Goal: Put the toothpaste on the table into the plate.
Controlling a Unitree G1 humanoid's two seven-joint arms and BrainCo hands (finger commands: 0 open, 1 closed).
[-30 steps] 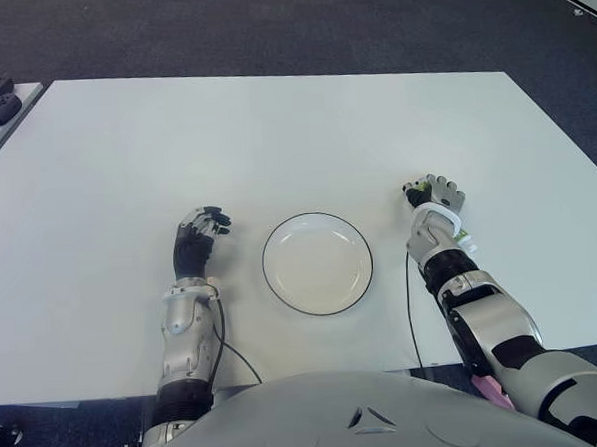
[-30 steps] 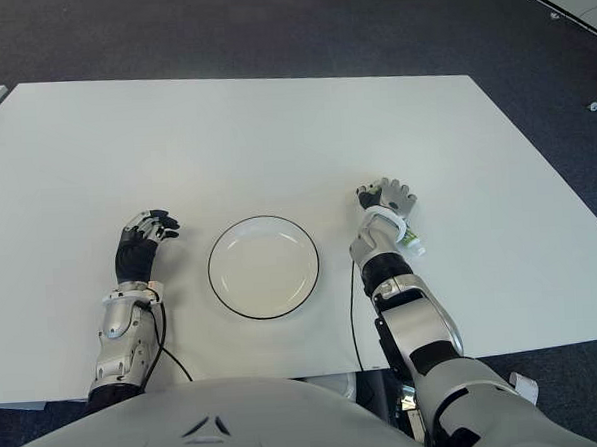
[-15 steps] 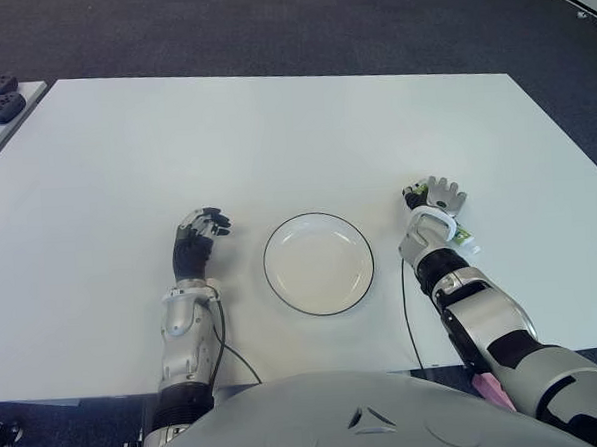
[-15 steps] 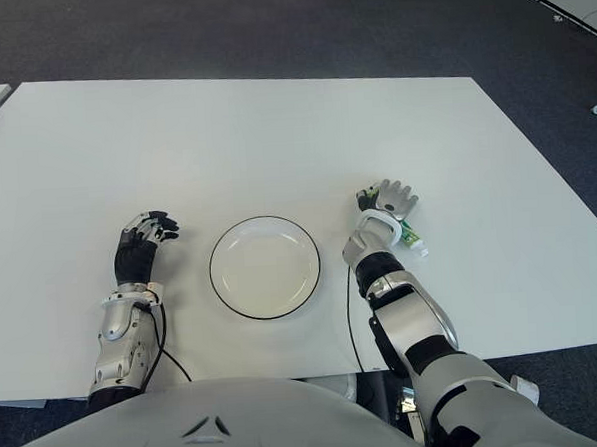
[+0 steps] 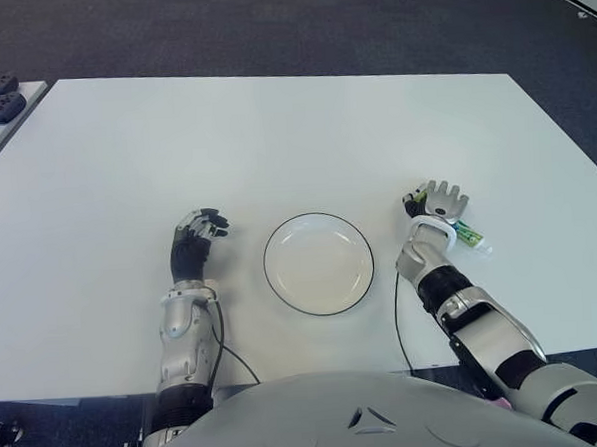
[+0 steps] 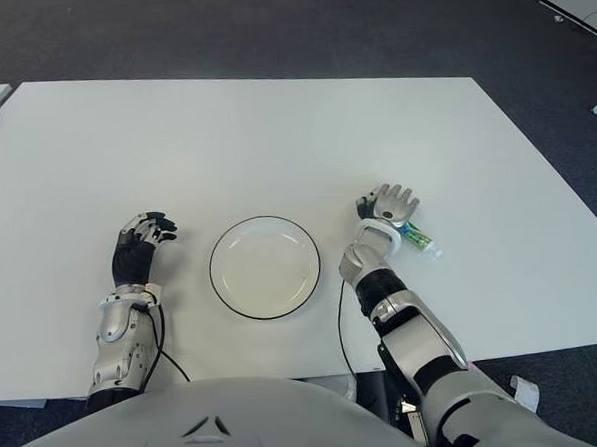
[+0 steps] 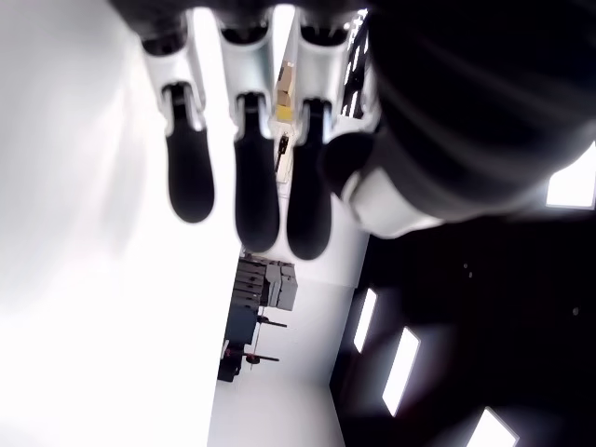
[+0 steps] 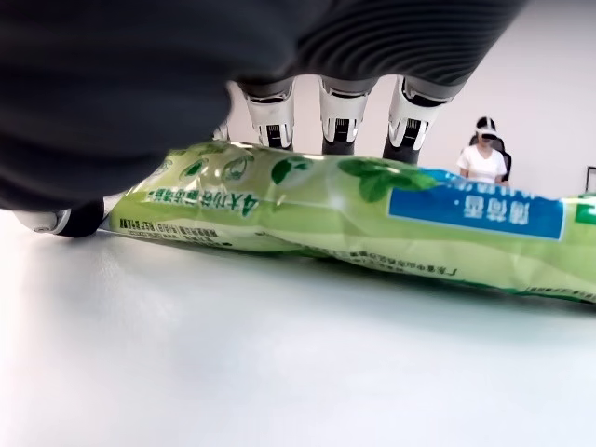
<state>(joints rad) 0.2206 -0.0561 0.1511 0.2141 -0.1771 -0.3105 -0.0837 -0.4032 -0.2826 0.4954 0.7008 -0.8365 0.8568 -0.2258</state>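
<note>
Task barely begun: toothpaste [image 5: 466, 235] lies flat on the table [image 5: 274, 135] toward its right edge, not in the plate [image 5: 318, 263] near the front edge. Right hand [image 5: 433, 201] sits over the tube, fingers extended, no grip (lift and transfer remain). Left hand [image 5: 197, 236] idle left of plate, loosely curled, empty. One tube, one plate.

1. The toothpaste [image 8: 372, 219], a green tube with leaf prints and a blue label panel, lies flat on the white table [image 5: 274, 135].
2. The plate [image 5: 318, 264], white with a dark rim, sits empty to its left.
</note>
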